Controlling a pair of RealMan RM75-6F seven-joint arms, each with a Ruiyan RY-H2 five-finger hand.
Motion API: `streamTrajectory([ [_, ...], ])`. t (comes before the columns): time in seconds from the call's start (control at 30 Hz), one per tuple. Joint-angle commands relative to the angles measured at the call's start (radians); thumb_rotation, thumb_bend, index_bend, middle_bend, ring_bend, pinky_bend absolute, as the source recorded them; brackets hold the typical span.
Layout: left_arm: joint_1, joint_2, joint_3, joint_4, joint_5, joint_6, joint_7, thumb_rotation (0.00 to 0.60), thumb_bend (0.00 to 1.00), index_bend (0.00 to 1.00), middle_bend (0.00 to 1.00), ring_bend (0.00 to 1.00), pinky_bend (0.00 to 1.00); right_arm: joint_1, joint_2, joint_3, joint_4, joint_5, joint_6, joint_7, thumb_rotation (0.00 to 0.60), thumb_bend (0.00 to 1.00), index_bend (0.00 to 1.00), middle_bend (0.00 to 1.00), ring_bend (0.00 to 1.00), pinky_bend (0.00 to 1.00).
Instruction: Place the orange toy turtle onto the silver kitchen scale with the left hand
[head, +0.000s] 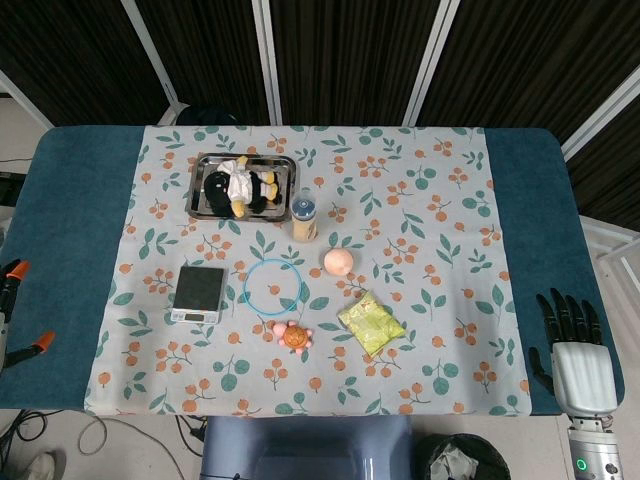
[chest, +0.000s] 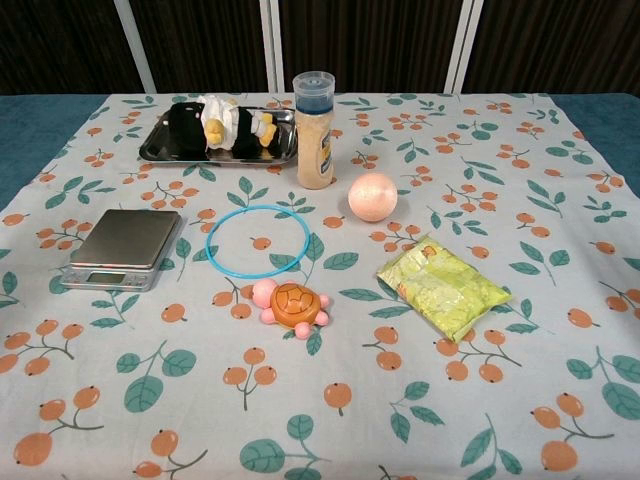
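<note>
The orange toy turtle (head: 293, 336) (chest: 291, 306), with pink head and feet, lies on the patterned cloth near the table's front middle. The silver kitchen scale (head: 198, 292) (chest: 120, 247) sits to its left and slightly further back, with nothing on its platform. A blue ring (head: 273, 284) (chest: 259, 241) lies flat between them, just behind the turtle. My right hand (head: 575, 345) rests off the table's front right corner, fingers stretched out and apart, holding nothing. My left hand shows at the left edge of the head view.
A metal tray (head: 285, 163) (chest: 155, 150) holding a plush penguin (chest: 220, 128) stands at the back left. A spice jar (head: 304, 217) (chest: 314, 130), a peach ball (head: 339, 261) (chest: 373, 196) and a green packet (head: 371, 322) (chest: 443, 288) lie right of the ring. My orange-tipped left gripper is at the left edge.
</note>
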Motion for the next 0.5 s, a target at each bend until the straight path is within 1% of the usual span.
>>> streamTrajectory([
  [0.03,0.000,0.000,0.001,0.000,0.001,0.000,0.001,0.600,0.13,0.03,0.04,0.02,0.06,0.000,0.000,0.000,0.000,0.000,0.000,0.000,0.600,0.50,0.01,0.00,0.01,0.00],
  [0.5,-0.003,0.004,0.004,-0.001,0.001,-0.008,0.005,0.600,0.13,0.02,0.04,0.02,0.06,0.002,-0.003,0.000,0.001,0.003,-0.006,-0.004,0.600,0.50,0.01,0.00,0.01,0.00],
])
